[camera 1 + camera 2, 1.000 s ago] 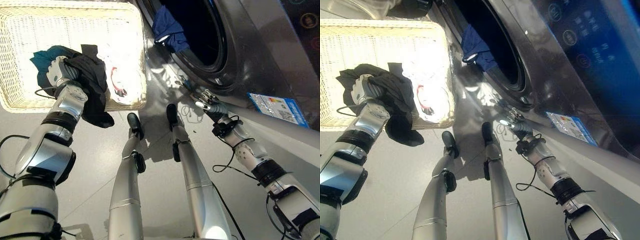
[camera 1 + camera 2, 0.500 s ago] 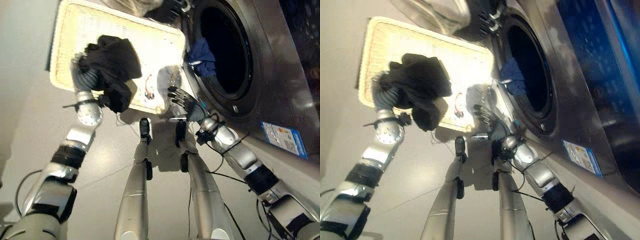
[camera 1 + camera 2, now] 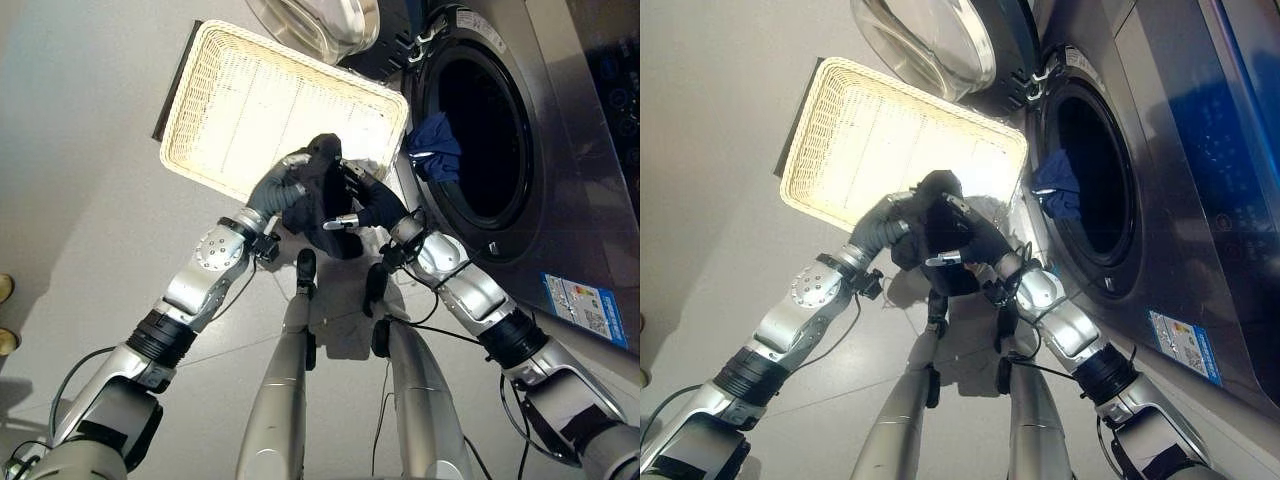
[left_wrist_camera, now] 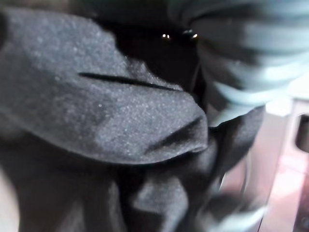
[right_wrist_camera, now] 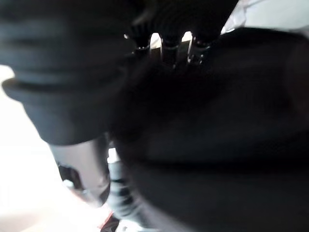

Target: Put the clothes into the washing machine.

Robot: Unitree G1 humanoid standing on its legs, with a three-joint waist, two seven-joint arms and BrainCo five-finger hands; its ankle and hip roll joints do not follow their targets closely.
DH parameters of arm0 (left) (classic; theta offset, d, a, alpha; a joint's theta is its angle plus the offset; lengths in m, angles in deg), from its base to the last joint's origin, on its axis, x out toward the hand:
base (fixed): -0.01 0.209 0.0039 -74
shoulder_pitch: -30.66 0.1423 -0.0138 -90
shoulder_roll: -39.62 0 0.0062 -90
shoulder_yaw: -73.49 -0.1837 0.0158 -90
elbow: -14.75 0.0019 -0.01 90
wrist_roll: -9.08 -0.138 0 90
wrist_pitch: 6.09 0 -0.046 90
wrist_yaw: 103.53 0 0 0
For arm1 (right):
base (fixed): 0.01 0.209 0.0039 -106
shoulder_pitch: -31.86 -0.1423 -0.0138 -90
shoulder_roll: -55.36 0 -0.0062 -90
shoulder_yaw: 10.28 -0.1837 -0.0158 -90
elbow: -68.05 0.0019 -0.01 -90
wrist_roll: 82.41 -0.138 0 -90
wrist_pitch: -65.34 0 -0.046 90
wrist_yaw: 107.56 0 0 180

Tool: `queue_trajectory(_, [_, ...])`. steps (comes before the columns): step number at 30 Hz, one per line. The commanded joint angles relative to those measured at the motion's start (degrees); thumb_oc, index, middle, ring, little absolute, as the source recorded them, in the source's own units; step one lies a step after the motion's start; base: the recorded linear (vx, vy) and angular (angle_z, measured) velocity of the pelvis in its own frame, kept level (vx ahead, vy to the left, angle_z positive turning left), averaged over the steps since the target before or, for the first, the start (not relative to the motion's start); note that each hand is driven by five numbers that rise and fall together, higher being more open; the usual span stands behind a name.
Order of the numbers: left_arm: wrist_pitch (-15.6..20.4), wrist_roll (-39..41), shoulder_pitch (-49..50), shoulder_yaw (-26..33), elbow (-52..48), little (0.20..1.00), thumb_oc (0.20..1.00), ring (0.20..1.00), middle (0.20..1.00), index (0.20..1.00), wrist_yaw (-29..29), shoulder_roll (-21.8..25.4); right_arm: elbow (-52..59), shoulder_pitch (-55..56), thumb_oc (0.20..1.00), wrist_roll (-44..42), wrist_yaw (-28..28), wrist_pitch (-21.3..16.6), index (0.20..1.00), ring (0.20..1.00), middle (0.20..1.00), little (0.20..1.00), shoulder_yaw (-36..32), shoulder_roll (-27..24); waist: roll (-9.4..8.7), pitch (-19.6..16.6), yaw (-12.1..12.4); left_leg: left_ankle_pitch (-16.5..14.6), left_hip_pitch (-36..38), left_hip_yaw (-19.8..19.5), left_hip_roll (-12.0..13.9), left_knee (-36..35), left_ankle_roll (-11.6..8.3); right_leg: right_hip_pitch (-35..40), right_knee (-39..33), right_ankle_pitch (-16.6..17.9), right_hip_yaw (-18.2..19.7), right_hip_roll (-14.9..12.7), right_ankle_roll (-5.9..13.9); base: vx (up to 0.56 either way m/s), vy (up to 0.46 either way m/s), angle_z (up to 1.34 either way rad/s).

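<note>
A black garment [image 3: 338,240] hangs in the air at the wicker basket's near edge, left of the washing machine's round opening [image 3: 485,130]. My left hand [image 3: 290,188] is buried in its top and holds it up, and the cloth [image 4: 96,121] bunches close in the left wrist view. My right hand [image 3: 372,205] rests against the garment's other side with straight, spread fingers [image 5: 164,46] lying on the dark cloth [image 5: 217,121]. A blue garment [image 3: 432,160] is draped over the lower rim of the opening.
The washer's glass door [image 3: 320,25] stands swung open above the basket's far end. The dark steel front of the machine [image 3: 560,200] runs down the right side. Grey floor spreads to the left of the basket.
The camera view has shifted. My left hand has carried the black garment off the basket toward the washer opening. My right hand has come up from the floor side and now touches the garment.
</note>
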Motion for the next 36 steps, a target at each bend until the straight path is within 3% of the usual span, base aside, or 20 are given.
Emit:
queue_trajectory(1, [-0.9, 7.3, -3.9, -2.7, -5.3, 0.2, 0.2, 0.2, 0.2, 0.2, -6.7, -4.8, 4.3, -2.6, 1.0, -2.2, -2.7, -0.6, 1.0, 1.0, 1.0, 1.0, 4.2, 0.4, 2.85, -1.0, -1.8, -4.1, 2.2, 6.1, -3.7, 0.8, 2.39, 5.7, -14.3, 9.1, 2.2, 1.4, 6.41, -0.02, -0.027, -0.04])
queue_trajectory(5, [-1.3, 10.0, -3.7, -3.4, -5.4, 0.2, 0.2, 0.2, 0.2, 0.2, -7.8, -4.5, 4.3, -2.7, 1.0, -4.3, -4.2, 1.1, 1.0, 1.0, 1.0, 1.0, 5.6, -0.8, 2.79, -1.0, -1.9, -3.6, 2.5, 6.5, -3.5, -0.2, 2.37, 5.9, -15.5, 9.7, 2.4, 1.4, 6.51, -0.02, -0.024, -0.07])
queue_trajectory(6, [-1.6, 15.2, -2.9, -4.6, -6.0, 0.2, 0.2, 0.2, 0.2, 0.2, -9.9, -4.7, 3.8, -2.5, 0.614, -6.1, -6.1, 2.4, 0.614, 0.614, 0.614, 0.614, 7.8, -1.9, 2.57, -1.0, -2.1, -3.1, 2.6, 6.6, -3.3, -1.1, 2.29, 6.1, -16.5, 10.5, 2.7, 1.5, 6.55, -0.02, -0.04, -0.05])
queue_trajectory(7, [-1.6, 15.2, -2.9, -4.6, -6.0, 0.2, 0.2, 0.2, 0.2, 0.2, -9.9, -4.7, 3.8, -2.5, 0.614, -6.1, -6.1, 2.4, 0.614, 0.614, 0.614, 0.614, 7.8, -1.9, 2.57, -1.0, -2.1, -3.1, 2.6, 6.6, -3.3, -1.1, 2.29, 6.1, -16.5, 10.5, 2.7, 1.5, 6.55, -0.03, -0.063, -0.08])
queue_trajectory(8, [-2.0, 18.8, -2.6, -5.2, -6.2, 0.2, 0.2, 0.2, 0.2, 0.2, -12.0, -5.0, 3.3, -2.6, 0.288, -4.6, -5.5, 2.4, 0.288, 0.288, 0.288, 0.288, 8.7, -2.6, 2.44, -1.0, -2.2, -2.9, 2.6, 6.7, -3.2, -1.3, 2.19, 6.0, -16.9, 10.8, 2.8, 1.5, 6.56, -0.02, -0.031, -0.03])
queue_trajectory(9, [-2.5, 20.5, -2.5, -5.4, -6.4, 0.2, 0.2, 0.2, 0.2, 0.2, -12.6, -5.2, 3.1, -2.7, 0.2, -3.3, -5.2, 2.5, 0.2, 0.2, 0.2, 0.2, 9.1, -2.8, 2.39, -1.0, -2.3, -2.9, 2.5, 6.7, -3.2, -1.4, 2.15, 6.0, -17.0, 10.9, 2.9, 1.6, 6.54, -0.02, -0.049, -0.04])
queue_trajectory(12, [-4.0, 26.1, -1.6, -5.8, -7.7, 0.2, 0.2, 0.2, 0.2, 0.2, -16.1, -6.4, 2.3, -3.4, 0.231, 2.5, -4.4, 4.5, 0.231, 0.231, 0.231, 0.231, 11.0, -3.8, 2.23, -1.0, -2.5, -2.7, 2.4, 6.8, -3.0, -1.8, 2.03, 5.9, -17.6, 11.4, 3.1, 1.7, 6.4, -0.01, -0.035, -0.01])
queue_trajectory(13, [-3.9, 26.3, -1.5, -5.9, -7.9, 0.2, 0.2, 0.2, 0.2, 0.2, -16.5, -6.5, 2.2, -3.5, 0.395, 3.5, -4.4, 4.9, 0.395, 0.395, 0.395, 0.395, 11.4, -4.2, 2.21, -1.0, -2.5, -2.6, 2.4, 6.8, -3.0, -1.9, 2.02, 5.9, -17.7, 11.4, 3.2, 1.7, 6.36, 0.0, -0.038, -0.03])
queue_trajectory(14, [-3.7, 26.7, -1.4, -6.1, -8.2, 0.2, 0.2, 0.2, 0.2, 0.2, -17.5, -6.4, 1.9, -3.8, 0.812, 4.7, -4.1, 5.9, 0.812, 0.812, 0.812, 0.812, 12.0, -4.9, 2.17, -1.0, -2.6, -2.6, 2.4, 6.8, -2.9, -1.9, 2.0, 5.9, -17.8, 11.5, 3.3, 1.7, 6.27, 0.0, -0.025, -0.03])
queue_trajectory(15, [-3.7, 26.9, -1.4, -6.1, -8.3, 0.2, 0.2, 0.2, 0.2, 0.2, -17.6, -6.4, 1.8, -4.0, 0.812, 4.7, -4.1, 6.1, 0.812, 0.812, 0.812, 0.812, 12.0, -5.0, 2.15, -1.0, -2.6, -2.6, 2.4, 6.8, -2.9, -1.9, 1.99, 5.9, -17.8, 11.5, 3.4, 1.7, 6.26, -0.01, -0.052, -0.03])
queue_trajectory(16, [-3.2, 27.8, -1.5, -6.4, -8.9, 0.2, 0.2, 0.2, 0.2, 0.2, -19.1, -6.5, 0.5, -4.9, 1.0, 8.4, -3.6, 6.8, 1.0, 1.0, 1.0, 1.0, 13.0, -6.2, 2.04, -1.0, -2.6, -2.5, 2.3, 6.6, -2.9, -1.9, 1.94, 6.1, -18.1, 11.6, 3.6, 1.8, 6.13, -0.01, -0.041, -0.03])
queue_trajectory(22, [-1.8, 28.8, -1.4, -6.1, -11.1, 0.2, 0.2, 0.2, 0.2, 0.2, -20.9, -6.2, -1.5, -6.2, 1.0, 14.5, -6.7, 11.7, 1.0, 1.0, 1.0, 1.0, 15.0, -8.6, 1.85, -1.0, -2.3, -2.5, 2.1, 6.2, -2.9, -1.8, 1.92, 6.0, -18.1, 11.5, 3.5, 1.8, 5.97, 0.0, -0.028, -0.01])
queue_trajectory(25, [-0.6, 28.0, -1.1, -5.5, -12.5, 0.2, 0.2, 0.2, 0.2, 0.2, -21.2, -5.8, -3.3, -7.4, 1.0, 21.6, -13.0, 14.3, 1.0, 1.0, 1.0, 1.0, 16.7, -10.5, 1.68, -1.0, -2.0, -2.6, 1.8, 5.8, -2.9, -1.4, 1.88, 5.9, -17.7, 11.3, 3.2, 1.8, 5.83, 0.0, -0.051, 0.0])
queue_trajectory(29, [0.7, 27.8, -1.1, -5.0, -14.0, 0.2, 0.2, 0.2, 0.2, 0.2, -20.4, -5.1, -4.3, -7.6, 1.0, 19.2, -16.1, 15.9, 1.0, 1.0, 1.0, 1.0, 17.9, -11.9, 1.49, -1.0, -1.6, -2.5, 1.5, 5.3, -2.9, -1.0, 1.89, 5.8, -17.4, 11.2, 3.1, 1.8, 5.69, 0.0, -0.008, 0.0])
queue_trajectory(32, [1.4, 28.2, -1.2, -4.6, -14.1, 0.2, 0.2, 0.2, 0.2, 0.2, -19.3, -5.0, -4.9, -7.1, 1.0, 13.5, -14.7, 15.1, 1.0, 1.0, 1.0, 1.0, 17.2, -11.8, 1.41, -1.0, -1.5, -2.7, 1.4, 4.9, -3.1, -0.6, 1.92, 5.8, -17.1, 11.0, 3.2, 1.9, 5.52, 0.0, 0.0, 0.0])
queue_trajectory(36, [1.4, 28.3, -1.2, -4.5, -14.1, 0.2, 0.2, 0.2, 0.2, 0.2, -19.1, -5.1, -5.0, -6.8, 1.0, 12.1, -14.4, 14.8, 1.0, 1.0, 1.0, 1.0, 16.7, -11.6, 1.4, -1.0, -1.5, -2.7, 1.4, 4.8, -3.1, -0.5, 1.93, 5.8, -17.0, 10.9, 3.1, 1.8, 5.49, 0.0, 0.0, 0.0])
